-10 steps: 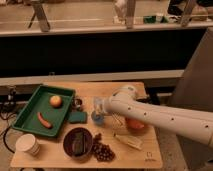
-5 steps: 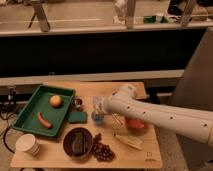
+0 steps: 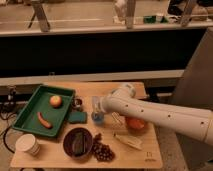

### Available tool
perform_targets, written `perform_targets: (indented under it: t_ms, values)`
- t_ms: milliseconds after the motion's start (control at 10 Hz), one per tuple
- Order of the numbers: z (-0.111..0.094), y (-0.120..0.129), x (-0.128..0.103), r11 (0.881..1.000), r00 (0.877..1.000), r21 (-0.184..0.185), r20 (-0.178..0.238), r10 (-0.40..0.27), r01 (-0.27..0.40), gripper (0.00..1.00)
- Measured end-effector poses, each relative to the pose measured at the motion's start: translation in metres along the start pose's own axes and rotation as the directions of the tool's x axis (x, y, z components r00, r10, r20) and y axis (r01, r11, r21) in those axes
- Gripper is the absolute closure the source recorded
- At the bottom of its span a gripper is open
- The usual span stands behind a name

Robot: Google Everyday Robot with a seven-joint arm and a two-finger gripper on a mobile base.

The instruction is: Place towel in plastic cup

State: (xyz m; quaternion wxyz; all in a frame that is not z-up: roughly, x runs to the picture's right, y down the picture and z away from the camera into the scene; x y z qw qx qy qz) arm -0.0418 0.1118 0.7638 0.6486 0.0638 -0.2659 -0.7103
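My gripper has opened in the last second; my arm (image 3: 165, 115) stays stretched across the wooden table (image 3: 131, 155), and my gripper (image 3: 97, 109) still hangs over the small blue cup (image 3: 98, 118) beside the green tray (image 3: 27, 107). Whether a towel is at the cup, I cannot tell. The white paper cup (image 3: 27, 145) sits well apart. I judge this a hold right at the drop point.

Green tray (image 3: 31, 111) holds apple (image 3: 55, 101), sausage (image 3: 44, 120); grapes (image 3: 102, 150) beside dark bowl (image 3: 77, 143); orange (image 3: 135, 123) near hand (image 3: 95, 106)
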Motion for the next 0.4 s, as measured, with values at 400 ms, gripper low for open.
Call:
perform_targets:
  t_ms: [400]
  values:
    - [-0.0022,0.0036,-0.0004,1.000,1.000,-0.008,-0.009,-0.008,0.008,0.20]
